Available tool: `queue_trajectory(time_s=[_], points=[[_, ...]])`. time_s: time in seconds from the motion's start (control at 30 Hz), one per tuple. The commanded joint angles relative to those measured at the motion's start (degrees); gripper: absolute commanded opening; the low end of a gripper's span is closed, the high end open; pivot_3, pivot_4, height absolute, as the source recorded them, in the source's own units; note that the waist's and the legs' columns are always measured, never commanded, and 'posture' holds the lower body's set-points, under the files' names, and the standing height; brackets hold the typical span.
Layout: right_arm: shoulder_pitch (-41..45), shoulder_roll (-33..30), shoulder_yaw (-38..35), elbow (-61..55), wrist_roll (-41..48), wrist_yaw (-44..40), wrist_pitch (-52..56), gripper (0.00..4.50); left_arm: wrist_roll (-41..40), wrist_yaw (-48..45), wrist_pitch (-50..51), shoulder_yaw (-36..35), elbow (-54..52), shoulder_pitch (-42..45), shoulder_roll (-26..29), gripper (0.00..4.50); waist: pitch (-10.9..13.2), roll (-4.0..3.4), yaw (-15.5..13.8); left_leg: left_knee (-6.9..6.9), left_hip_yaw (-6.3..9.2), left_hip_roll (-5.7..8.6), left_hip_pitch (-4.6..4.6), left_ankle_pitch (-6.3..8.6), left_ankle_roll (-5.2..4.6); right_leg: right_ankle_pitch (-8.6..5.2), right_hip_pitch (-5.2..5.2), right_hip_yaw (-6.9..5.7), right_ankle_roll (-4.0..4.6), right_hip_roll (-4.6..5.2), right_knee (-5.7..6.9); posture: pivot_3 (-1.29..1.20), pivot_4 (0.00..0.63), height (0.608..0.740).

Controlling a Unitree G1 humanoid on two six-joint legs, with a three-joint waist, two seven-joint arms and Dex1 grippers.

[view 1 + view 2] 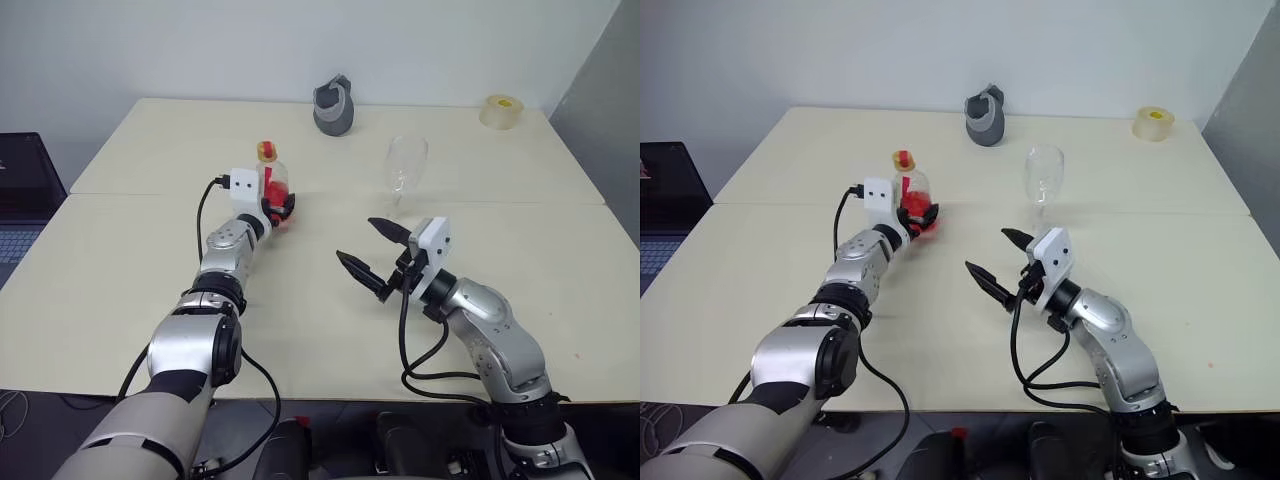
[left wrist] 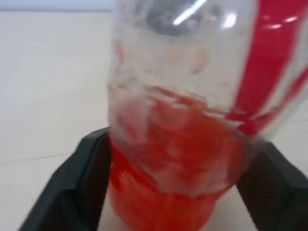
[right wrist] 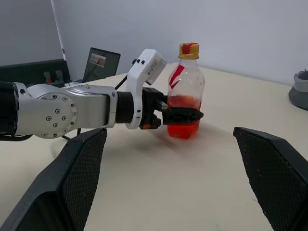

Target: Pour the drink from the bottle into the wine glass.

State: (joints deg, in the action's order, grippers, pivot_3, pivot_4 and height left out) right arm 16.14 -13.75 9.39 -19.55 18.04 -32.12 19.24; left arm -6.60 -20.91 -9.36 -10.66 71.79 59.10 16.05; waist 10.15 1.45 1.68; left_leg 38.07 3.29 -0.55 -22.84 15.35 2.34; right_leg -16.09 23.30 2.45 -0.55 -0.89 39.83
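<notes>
The bottle (image 1: 273, 183), clear plastic with a red label strip and a yellow-and-red cap, stands upright on the table left of centre. The red drink (image 2: 173, 159) fills its lower third. My left gripper (image 1: 283, 212) reaches in level and is closing on the bottle's lower body, one black finger (image 2: 82, 183) on each side. The wine glass (image 1: 405, 168) stands upright and holds no liquid, to the right of the bottle and a little farther back. My right gripper (image 1: 356, 240) hovers open in front of the glass, nothing between its fingers, pointing toward the bottle (image 3: 185, 91).
A grey jug-like object (image 1: 333, 108) sits at the table's far edge in the middle. A roll of tape (image 1: 500, 110) lies at the far right corner. A laptop (image 1: 20, 200) stands off the table's left side. A seam (image 1: 500, 203) crosses the table behind the bottle.
</notes>
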Motion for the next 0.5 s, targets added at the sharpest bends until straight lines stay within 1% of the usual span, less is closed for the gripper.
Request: queue_trajectory(time_s=[0.03,0.1,0.13,0.27,0.37,0.4,0.5], points=[[0.4,0.2,0.2,-2.1,0.0,0.0,-1.2,4.5,0.5,-1.7,-2.1,0.0,-0.7,2.2,0.1,2.57,0.0,0.0,0.0,0.0,0.0,0.0,0.0,0.0,0.0,0.0,0.0,0.0,0.0,0.0,0.0,0.0,0.15,0.74],[0.3,0.1,0.2,-2.3,-0.2,-0.1,-1.4,4.5,0.9,-3.3,-3.1,0.7,-1.8,2.1,0.0,2.21,0.0,0.0,0.0,0.0,0.0,0.01,0.0,0.0,0.0,0.0,0.0,-0.01,0.0,0.0,0.01,0.0,0.15,0.74],[0.2,0.0,0.2,-2.5,-0.2,-0.1,-1.5,4.5,1.1,-4.4,-3.6,1.1,-2.5,1.9,-0.1,2.11,0.0,0.0,0.0,0.01,0.0,0.0,0.0,0.0,0.0,0.0,0.0,-0.01,0.0,0.0,0.01,0.0,0.15,0.74],[-0.2,-0.8,-0.4,-3.4,0.1,-0.3,-1.1,4.5,0.8,-10.5,-4.6,2.8,-8.4,-1.1,-1.0,1.93,0.0,0.01,0.0,0.01,0.0,0.01,-0.02,-0.01,0.02,0.0,0.0,-0.01,0.0,0.0,0.0,0.0,0.15,0.74],[0.2,-2.7,-1.9,-5.9,2.5,-1.1,1.9,4.5,-0.7,-18.2,-1.0,5.9,-20.5,-7.4,-2.2,1.92,0.0,0.0,0.0,0.0,-0.02,0.0,-0.01,-0.02,0.04,0.0,0.0,0.03,0.0,0.02,0.01,0.0,0.15,0.74],[0.8,-3.6,-2.8,-7.6,4.7,-1.7,4.0,4.5,-1.8,-21.7,2.3,7.8,-27.5,-11.2,-2.3,1.92,0.0,-0.01,0.1,0.0,-0.02,-0.01,-0.01,-0.03,0.04,0.0,0.0,0.04,0.01,0.02,0.0,0.0,0.15,0.74],[2.5,-5.9,-4.2,-10.5,8.7,-2.6,8.3,4.5,-3.1,-27.1,10.1,12.1,-42.3,-19.3,-1.4,1.92,0.0,0.0,0.3,-0.02,0.17,-0.04,0.01,-0.09,0.15,0.0,0.01,0.13,0.01,0.05,0.02,0.0,0.15,0.74]])
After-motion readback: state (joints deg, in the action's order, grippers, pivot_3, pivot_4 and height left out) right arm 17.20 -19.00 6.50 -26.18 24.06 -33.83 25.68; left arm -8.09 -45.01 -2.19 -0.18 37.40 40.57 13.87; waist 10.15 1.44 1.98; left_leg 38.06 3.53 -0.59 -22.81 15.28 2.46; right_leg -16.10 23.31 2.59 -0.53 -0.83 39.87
